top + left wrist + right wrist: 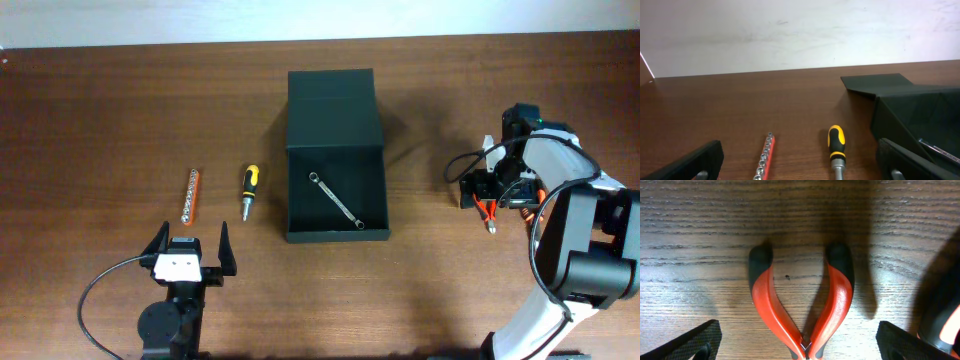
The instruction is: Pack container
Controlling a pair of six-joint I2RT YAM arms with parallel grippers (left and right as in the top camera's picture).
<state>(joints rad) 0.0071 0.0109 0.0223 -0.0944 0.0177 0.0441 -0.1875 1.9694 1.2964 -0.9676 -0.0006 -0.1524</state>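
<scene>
Left gripper (193,236): jaws spread wide, nothing between them, well above the table (90,120).
- Ahead of the jaws, slightly left of their centre line: an orange socket rail (765,155), lying lengthwise, bare wood on both sides.
- Ahead, slightly right of centre: a screwdriver (836,147), yellow-and-black handle pointing away, apart from the rail.
- Ahead and beyond the right finger: the container (336,236), open, with its flap lid (330,105) laid back on the far side. Its near left corner sits close to the right finger's line. A wrench (335,200) lies diagonally on its floor, clear of the walls.

Right gripper (800,345): jaws wide, pointing down at the table, gripping nothing.
- Red-handled pliers (765,300) lie flat between the fingers (690,342). The handles splay away from the jaws, and there is open wood between each handle and its finger.
- The container is well off to this gripper's side, with clear table between.
</scene>
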